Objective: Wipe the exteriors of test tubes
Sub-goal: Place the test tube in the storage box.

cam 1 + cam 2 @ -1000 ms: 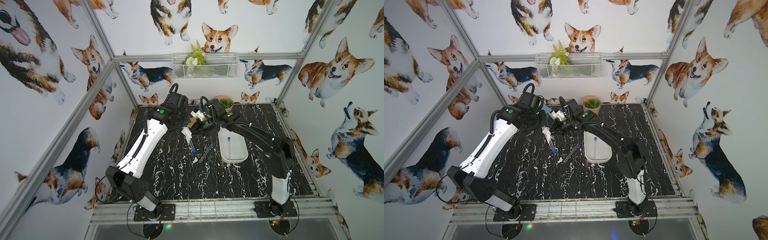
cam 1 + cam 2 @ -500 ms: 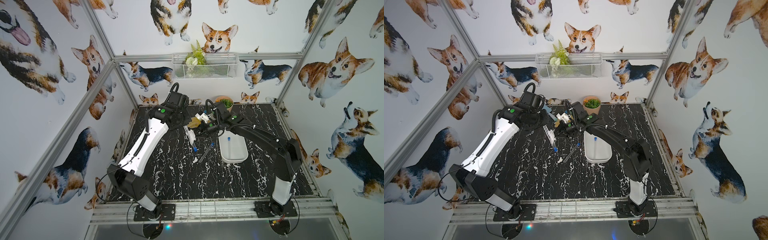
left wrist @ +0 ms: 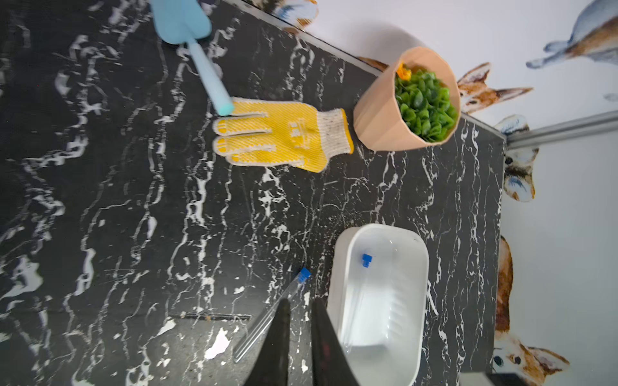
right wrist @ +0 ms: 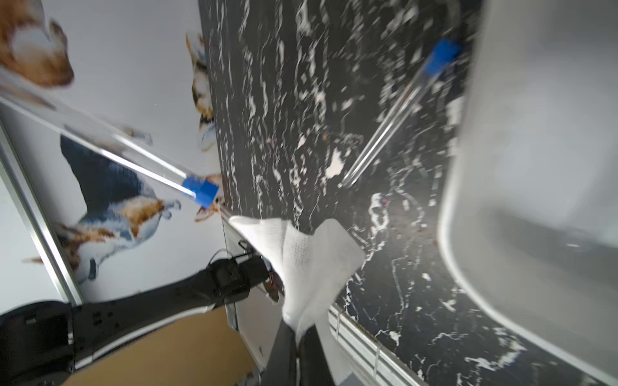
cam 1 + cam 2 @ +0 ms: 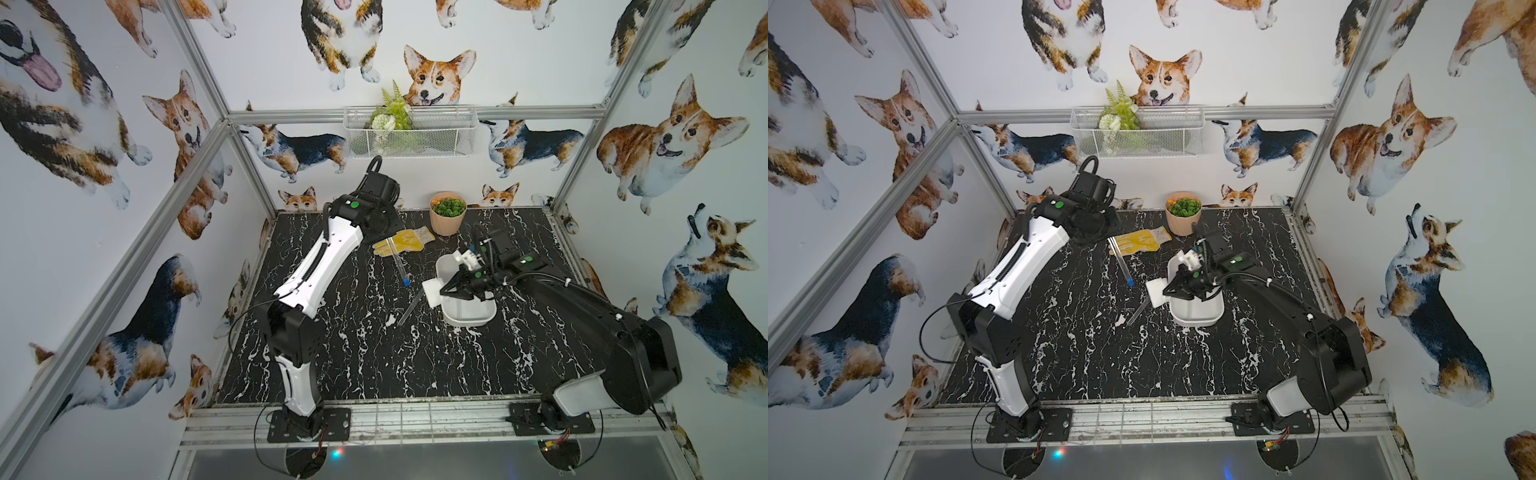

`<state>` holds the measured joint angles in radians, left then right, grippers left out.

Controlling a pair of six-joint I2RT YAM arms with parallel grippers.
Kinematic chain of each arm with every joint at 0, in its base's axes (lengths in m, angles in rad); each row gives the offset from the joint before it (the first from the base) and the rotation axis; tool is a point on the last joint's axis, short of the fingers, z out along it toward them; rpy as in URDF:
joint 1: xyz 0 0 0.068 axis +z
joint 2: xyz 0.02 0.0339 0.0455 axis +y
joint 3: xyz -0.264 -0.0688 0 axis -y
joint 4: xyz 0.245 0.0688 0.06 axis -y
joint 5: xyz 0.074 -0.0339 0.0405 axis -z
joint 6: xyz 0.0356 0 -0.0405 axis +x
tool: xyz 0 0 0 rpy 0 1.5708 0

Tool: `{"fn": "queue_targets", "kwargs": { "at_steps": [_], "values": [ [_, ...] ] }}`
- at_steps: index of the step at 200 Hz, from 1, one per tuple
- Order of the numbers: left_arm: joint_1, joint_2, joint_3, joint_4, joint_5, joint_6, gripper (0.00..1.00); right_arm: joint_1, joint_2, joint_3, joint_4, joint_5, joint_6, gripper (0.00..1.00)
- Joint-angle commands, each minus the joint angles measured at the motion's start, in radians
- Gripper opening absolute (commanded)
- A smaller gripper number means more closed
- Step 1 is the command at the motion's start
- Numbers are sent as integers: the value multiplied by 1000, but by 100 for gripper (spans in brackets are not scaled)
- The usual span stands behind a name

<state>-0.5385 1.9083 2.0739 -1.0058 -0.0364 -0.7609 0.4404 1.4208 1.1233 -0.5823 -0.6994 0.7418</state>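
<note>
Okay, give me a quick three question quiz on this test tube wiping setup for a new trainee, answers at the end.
1. Count: how many slender clear test tubes with blue caps are visible?
2. True or false: the right gripper is empty.
3. The white plastic tray holds: A) nothing, B) one test tube, C) two test tubes.
Key:
1. Three: one held by the left gripper, one on the black marbled table, one in the tray.
2. False: it is shut on a white cloth.
3. B.
</note>
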Motion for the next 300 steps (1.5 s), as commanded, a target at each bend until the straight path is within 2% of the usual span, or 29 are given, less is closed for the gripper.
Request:
{"fn": "queue_targets", "kwargs": {
  "at_steps": [1,33,66,151,172,181,208,230,237,273,300],
  "values": [
    [-57,108,101,25,26,-24,11,-123,-38,-13,-60,79,4,0],
    [-130,329,292,27,59,-55,11,-306,-47,31,-163,172,-44,0],
    [-193,497,399,62,95,-100,11,-419,-80,11,-190,197,-34,0],
    [-283,667,358,164,104,-138,11,-428,-140,-61,-238,189,-48,0],
    [-284,667,321,167,106,-130,13,-428,-132,-49,-236,182,-43,0],
    [-283,666,316,164,110,-127,18,-428,-130,-46,-232,178,-41,0],
    [-277,654,384,128,128,-111,54,-427,-125,-24,-225,176,-35,0],
    [-260,606,465,78,146,-102,75,-423,-118,0,-225,178,-35,0],
    [-250,579,471,66,153,-102,78,-420,-113,10,-224,179,-36,0],
    [-163,392,414,-58,121,-40,79,-327,-72,84,-235,220,-43,0],
    [-71,203,181,-99,82,43,75,-257,-34,100,-191,228,-8,0]
  ]
}}
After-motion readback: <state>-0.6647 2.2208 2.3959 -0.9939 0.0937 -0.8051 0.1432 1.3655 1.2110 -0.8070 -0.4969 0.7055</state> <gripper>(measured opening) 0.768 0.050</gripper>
